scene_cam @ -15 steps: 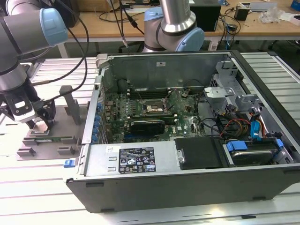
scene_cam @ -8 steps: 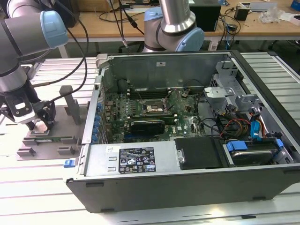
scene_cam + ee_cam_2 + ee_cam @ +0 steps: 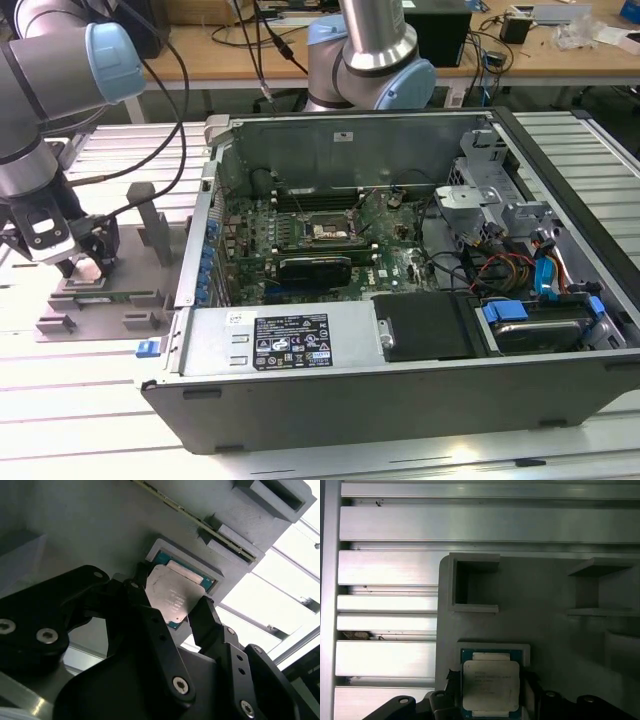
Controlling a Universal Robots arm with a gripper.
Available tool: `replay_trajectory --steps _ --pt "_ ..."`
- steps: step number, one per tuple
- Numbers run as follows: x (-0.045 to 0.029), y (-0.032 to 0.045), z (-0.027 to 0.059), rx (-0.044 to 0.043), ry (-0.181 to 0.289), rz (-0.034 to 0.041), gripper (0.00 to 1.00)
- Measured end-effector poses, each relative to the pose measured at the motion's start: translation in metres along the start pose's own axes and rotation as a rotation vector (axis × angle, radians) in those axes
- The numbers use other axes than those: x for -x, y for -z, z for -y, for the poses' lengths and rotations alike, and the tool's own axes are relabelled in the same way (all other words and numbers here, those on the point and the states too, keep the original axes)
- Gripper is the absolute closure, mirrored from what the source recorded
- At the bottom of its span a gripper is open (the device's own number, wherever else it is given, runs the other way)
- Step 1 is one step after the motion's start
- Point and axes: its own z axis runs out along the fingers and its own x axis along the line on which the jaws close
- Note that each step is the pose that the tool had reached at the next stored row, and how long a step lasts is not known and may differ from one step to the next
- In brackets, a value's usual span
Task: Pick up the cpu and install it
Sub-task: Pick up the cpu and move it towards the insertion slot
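While seated flat in the square pocket (image 3: 495,646) of the grey plastic tray (image 3: 545,590), the cpu (image 3: 170,592) lies metal top up, directly between the fingertips. Gripper (image 3: 172,602): black fingers (image 3: 207,617) closed against opposite cpu edges, evidently for a level lift.

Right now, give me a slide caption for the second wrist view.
Gripper at the cpu, which lies in a recess of the grey tray.

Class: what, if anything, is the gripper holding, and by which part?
Cannot tell: the gripper straddles opposite edges of the cpu, which lies in the grey tray.
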Motion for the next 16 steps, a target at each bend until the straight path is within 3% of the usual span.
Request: replay_trajectory --steps 13,16 --pt "-0.0008 0.0013 -0.0001 0.0001 0.0 0.0003 0.4" --pt "-0.0009 0.0016 0.0 -0.0001 0.0 0.0001 0.46"
